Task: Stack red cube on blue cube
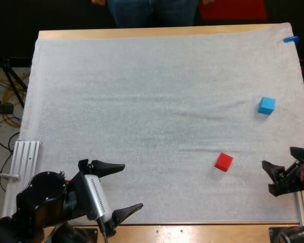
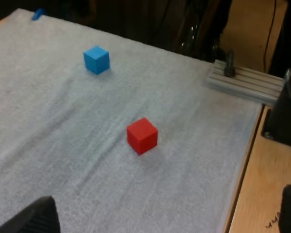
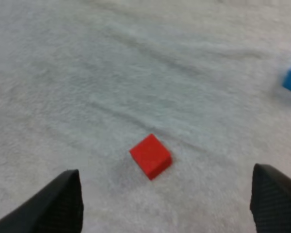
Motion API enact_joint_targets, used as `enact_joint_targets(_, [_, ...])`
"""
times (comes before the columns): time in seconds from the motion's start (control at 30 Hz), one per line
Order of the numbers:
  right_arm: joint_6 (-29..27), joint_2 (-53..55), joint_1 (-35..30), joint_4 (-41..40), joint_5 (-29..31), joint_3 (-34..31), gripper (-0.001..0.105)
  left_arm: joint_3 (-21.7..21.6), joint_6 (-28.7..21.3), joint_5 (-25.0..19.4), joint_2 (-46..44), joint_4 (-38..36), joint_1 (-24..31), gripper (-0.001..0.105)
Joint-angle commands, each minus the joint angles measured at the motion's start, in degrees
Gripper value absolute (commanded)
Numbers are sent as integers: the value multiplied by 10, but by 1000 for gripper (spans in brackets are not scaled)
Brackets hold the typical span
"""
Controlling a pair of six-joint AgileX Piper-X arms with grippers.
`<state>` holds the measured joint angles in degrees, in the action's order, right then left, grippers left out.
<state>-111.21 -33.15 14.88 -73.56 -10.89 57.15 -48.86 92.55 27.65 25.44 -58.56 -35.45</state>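
Observation from the remote station. The white mat (image 1: 142, 101) carries both task items, each resting directly on the fabric. The red cube (image 1: 223, 162) sits on my right side, in the near half of the mat. The blue cube (image 1: 266, 105) lies farther out and further right, near the mat's right edge. The two cubes are well apart.

My left gripper (image 1: 131, 186) hangs over the near edge of the mat on my left side, well apart from both cubes. Its fingers stand wide apart and have hold of nothing. In the left wrist view both cubes lie on the mat ahead of it, the red one nearer.

My right gripper (image 1: 277, 156) is at the mat's right edge, near the red cube and pointed toward it. Its fingers are likewise spread wide and grip nothing. In the right wrist view the red cube lies on the mat ahead of the gap, clear of both fingers.

A person's legs (image 1: 152, 12) show at the table's far side. A ribbed metal rail (image 1: 23, 167) lies beside the mat's left edge.
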Motion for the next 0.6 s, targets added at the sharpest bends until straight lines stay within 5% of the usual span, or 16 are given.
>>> enact_joint_targets(0.0, [-11, -20, 15, -9, -8, 12, 69, -4, -3, -8, 5, 2, -2, 87])
enact_joint_targets(0.23, [-35, -152, 106, 9, 51, 31, 69, -4, -11, -40, 9, 2, -2, 87])
enact_joint_targets(0.57, [-148, -364, 168, 56, 109, 31, 69, -4, -11, -40, 9, 2, -2, 87])
